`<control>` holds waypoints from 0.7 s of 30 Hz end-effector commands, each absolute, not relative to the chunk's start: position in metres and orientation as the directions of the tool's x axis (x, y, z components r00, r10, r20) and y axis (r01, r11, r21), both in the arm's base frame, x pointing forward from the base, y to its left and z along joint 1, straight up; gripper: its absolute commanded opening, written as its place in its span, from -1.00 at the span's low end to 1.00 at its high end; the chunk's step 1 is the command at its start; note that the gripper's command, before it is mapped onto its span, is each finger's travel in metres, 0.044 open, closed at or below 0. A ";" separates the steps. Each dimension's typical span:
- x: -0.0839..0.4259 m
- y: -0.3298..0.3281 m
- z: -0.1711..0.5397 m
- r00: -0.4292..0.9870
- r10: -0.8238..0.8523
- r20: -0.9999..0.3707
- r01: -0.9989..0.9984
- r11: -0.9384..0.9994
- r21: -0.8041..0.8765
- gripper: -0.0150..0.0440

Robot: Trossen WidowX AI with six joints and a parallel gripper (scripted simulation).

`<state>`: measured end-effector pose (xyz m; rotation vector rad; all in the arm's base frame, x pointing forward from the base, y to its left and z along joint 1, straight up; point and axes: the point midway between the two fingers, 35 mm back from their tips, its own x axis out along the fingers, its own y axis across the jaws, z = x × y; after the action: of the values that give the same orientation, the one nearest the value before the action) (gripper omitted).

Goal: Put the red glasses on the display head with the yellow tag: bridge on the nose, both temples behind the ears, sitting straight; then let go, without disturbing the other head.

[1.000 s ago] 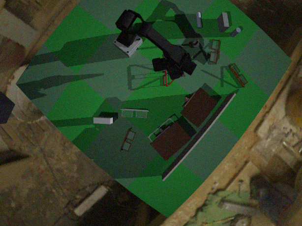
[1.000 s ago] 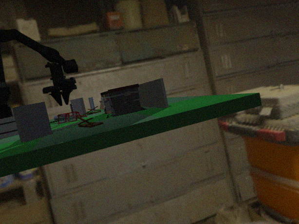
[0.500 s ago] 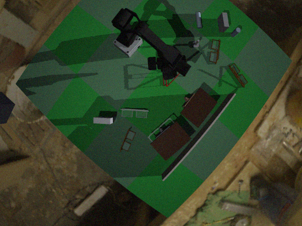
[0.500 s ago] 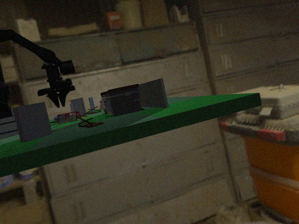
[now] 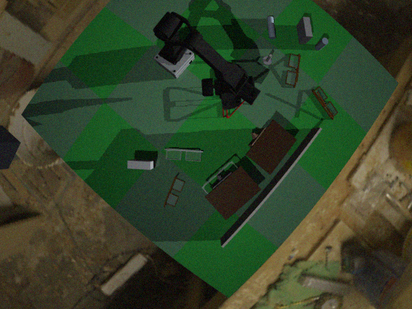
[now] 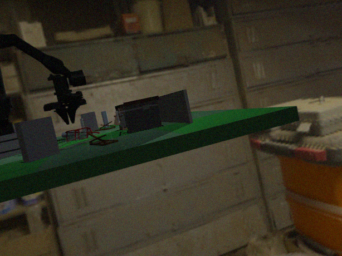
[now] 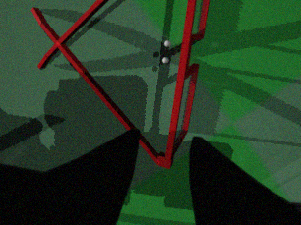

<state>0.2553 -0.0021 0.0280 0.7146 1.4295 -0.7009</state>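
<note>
The red glasses (image 5: 227, 117) (image 6: 77, 129) (image 7: 184, 57) stand on the table with their temples crossed, mostly hidden under the arm in the top view. My gripper (image 6: 70, 123) (image 7: 164, 141) is partly open and empty, pointing down above them. In the wrist view one hinge corner of the glasses shows between and just past the fingertips; a temple passes behind the left fingertip. Two display heads show from above as brown-topped blocks: one head (image 5: 271, 147) has no glasses visible, and the other head (image 5: 233, 193) has pale glasses at its face. The yellow tag is not visible.
A long wall (image 5: 271, 187) (image 6: 174, 107) stands behind the heads. Brown glasses lie at right (image 5: 297, 68) (image 5: 323, 103) and lower left (image 5: 170, 191). Pale glasses (image 5: 184, 149) lie near a white block (image 5: 140, 164). A grey block (image 5: 304, 29), two cylinders (image 5: 271, 26) (image 5: 321, 43) and a small peg (image 5: 267, 60) stand beyond.
</note>
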 end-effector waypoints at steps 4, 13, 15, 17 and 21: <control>0.254 -0.003 0.015 0.020 -0.003 -1.000 0.792 0.611 0.014 -0.08; 0.253 -0.004 0.001 0.019 -0.003 -1.000 0.792 0.611 0.013 -0.08; 0.253 -0.004 -0.003 0.019 -0.003 -1.000 0.792 0.611 0.013 -0.08; 0.252 -0.004 -0.006 0.019 -0.003 -1.000 0.792 0.611 0.013 -0.08; 0.252 -0.005 -0.012 0.019 -0.003 -1.000 0.792 0.611 0.013 -0.08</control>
<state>0.2534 -0.0043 -0.0056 0.7208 1.4288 -0.7085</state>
